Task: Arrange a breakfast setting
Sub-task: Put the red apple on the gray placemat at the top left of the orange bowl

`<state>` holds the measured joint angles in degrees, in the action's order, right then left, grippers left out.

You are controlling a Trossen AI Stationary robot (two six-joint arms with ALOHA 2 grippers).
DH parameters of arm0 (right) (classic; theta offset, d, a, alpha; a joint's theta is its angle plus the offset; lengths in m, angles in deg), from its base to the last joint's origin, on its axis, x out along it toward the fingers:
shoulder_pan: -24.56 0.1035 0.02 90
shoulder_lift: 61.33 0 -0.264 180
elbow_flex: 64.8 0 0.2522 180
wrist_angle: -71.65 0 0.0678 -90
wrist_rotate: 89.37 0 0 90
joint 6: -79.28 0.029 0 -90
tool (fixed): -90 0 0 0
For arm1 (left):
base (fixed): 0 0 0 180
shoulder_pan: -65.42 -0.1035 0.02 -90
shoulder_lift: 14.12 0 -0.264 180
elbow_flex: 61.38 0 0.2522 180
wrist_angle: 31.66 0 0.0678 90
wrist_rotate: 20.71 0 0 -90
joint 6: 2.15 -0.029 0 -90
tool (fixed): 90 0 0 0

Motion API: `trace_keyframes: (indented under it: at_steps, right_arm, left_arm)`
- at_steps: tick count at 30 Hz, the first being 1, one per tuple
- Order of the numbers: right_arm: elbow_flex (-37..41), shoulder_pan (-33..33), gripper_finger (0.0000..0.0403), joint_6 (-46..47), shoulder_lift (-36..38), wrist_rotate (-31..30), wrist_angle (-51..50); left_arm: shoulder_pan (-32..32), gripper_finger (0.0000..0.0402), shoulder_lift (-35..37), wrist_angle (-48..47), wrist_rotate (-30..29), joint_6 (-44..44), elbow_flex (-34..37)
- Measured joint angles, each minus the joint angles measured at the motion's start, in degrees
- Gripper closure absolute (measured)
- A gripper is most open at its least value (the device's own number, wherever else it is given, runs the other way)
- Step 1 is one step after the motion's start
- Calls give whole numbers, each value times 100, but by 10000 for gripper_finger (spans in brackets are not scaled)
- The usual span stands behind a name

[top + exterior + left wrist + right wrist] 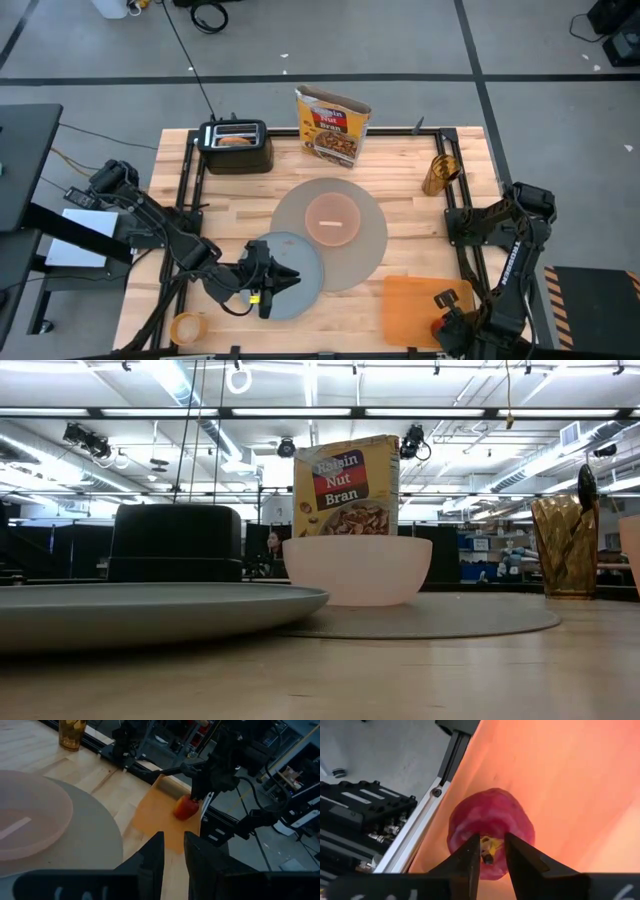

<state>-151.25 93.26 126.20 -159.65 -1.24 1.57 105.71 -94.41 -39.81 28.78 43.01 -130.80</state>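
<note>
Right gripper [492, 851], jaws narrow above the red apple [490, 832] on the orange board [415, 305], may skid off the apple's stem hollow and roll it.

pale wood table [420, 180]; translucent pink bowl [357, 569]

A light wooden table [420, 215] is seen. Around the taupe mat [372, 232] are set a grey plate [300, 270], toaster [236, 146], cereal box [332, 124], orange board [415, 300], and possibly a tape roll [186, 327].

Dark jointed arms [160, 225] — black cabling, yellow marking.
</note>
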Motion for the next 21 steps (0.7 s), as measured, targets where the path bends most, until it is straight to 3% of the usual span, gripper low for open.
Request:
trace_keyframes:
  at_steps: [11,21]
  right_arm:
    - [0,-25,334,294,2,797,12]
    - [0,-25,320,457,2,767,14]
  left_arm:
    - [4,322,0,2,2,2,0]
    - [4,322,0,4,2,4,0]
